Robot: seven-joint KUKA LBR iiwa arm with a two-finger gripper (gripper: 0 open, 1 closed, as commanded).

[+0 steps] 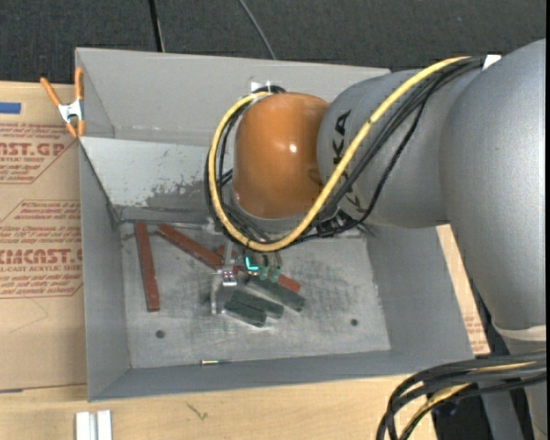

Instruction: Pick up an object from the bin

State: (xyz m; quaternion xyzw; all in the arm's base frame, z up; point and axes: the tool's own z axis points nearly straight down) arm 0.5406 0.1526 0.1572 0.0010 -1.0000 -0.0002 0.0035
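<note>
Camera view. Tool [229,287] sits low near the bin [348,337] floor, presumably lowered to reach what lies there. Dark block [255,311], the likely target, lies right against it on its near side. Tool apart or together: cannot tell. Red stick [148,269] lies well off to view-left, and a second stick [191,244] is nearer.

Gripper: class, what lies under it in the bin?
Dark blocks lie close by the gripper, a red stick poking out beside them. Whether anything lies directly beneath it cannot be seen; the orange cover hides the bin floor behind.
</note>
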